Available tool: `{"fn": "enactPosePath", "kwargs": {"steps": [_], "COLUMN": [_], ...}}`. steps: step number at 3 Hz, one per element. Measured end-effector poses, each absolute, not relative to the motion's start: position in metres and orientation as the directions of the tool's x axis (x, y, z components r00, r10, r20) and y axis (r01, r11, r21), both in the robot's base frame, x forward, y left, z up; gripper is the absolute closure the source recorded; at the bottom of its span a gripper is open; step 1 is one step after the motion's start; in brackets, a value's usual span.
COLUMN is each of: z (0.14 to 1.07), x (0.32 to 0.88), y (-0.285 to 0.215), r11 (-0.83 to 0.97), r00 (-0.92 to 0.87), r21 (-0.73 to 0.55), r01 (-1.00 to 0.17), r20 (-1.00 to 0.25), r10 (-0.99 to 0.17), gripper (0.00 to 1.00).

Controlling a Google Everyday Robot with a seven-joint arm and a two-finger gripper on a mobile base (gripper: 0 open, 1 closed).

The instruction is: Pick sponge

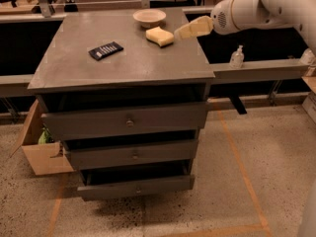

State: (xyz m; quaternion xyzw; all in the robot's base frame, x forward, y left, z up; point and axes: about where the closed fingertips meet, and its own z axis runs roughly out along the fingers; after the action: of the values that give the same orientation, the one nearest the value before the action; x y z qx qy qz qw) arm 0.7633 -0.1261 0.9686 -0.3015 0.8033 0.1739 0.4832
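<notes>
The approach is in hand: the gripper (pixel 183 31) hovers over the right rear of the cabinet top (pixel 128 68), just beside the sponge (pixel 159 36), which lies near the front of the bowl (pixel 149 17). Whether the gripper is open or closed cannot be told. Next it probably must straddle the sponge, then close

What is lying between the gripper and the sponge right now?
Nothing. In the camera view, only a short bare strip of the table separates the gripper, hovering near the table's edge, from the sponge.
</notes>
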Motion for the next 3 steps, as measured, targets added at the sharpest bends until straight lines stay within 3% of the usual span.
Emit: {"fn": "enactPosePath", "kwargs": {"steps": [3], "z": [0.889], "x": [0.824], "y": [-0.091], "r11": [0.723], "r00": [-0.310], "r21": [0.043], "r01": [-0.689], "r20": [-0.920], "r10": [-0.240], "gripper": [0.00]}}
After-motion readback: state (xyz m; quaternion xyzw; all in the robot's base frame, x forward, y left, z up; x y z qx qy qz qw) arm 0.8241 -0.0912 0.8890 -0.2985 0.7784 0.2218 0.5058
